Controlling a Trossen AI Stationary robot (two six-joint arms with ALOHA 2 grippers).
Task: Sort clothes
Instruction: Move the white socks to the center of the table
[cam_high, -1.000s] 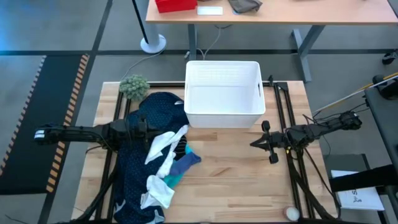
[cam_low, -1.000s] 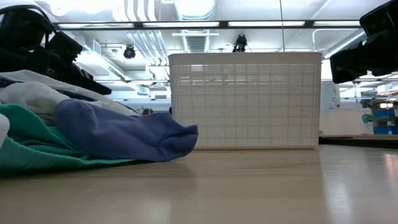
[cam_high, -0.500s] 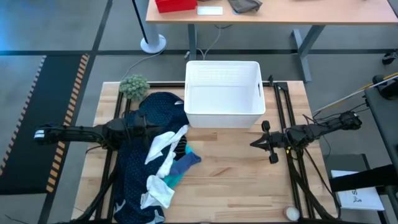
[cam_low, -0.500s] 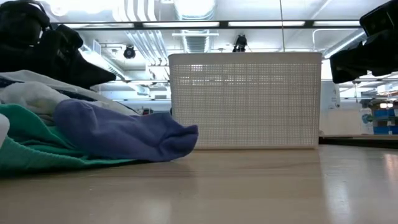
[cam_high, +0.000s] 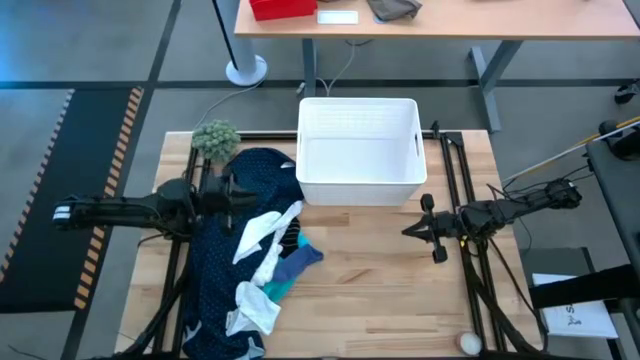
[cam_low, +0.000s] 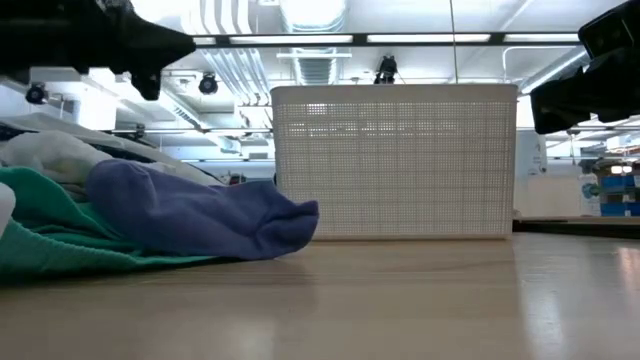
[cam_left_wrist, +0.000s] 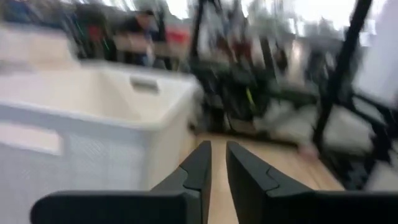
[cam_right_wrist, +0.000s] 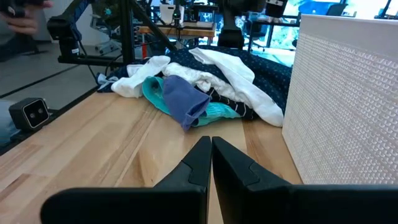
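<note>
The clothes (cam_high: 250, 255) lie in one heap on the left half of the table (cam_high: 390, 300), just left of and nearer than the white bin (cam_high: 360, 150). The dotted navy garment (cam_high: 215, 275) is spread underneath, with a white piece (cam_high: 268, 232), a blue sock (cam_high: 300, 262) and a turquoise piece (cam_high: 278, 288) piled on top; nothing has gone into the bin yet, judging by its bare floor.

The left gripper (cam_high: 243, 193) hangs over the far end of the heap, beside the bin's left wall; its fingers (cam_left_wrist: 198, 167) stand a narrow slit apart with nothing between them, probably so it can close on a garment.

The right gripper (cam_high: 408, 230) waits low over bare wood right of the heap, clenched and empty, pointing at the pile.

A fuzzy green ball (cam_high: 215, 137) sits at the far left corner, apart from the sorting.
</note>
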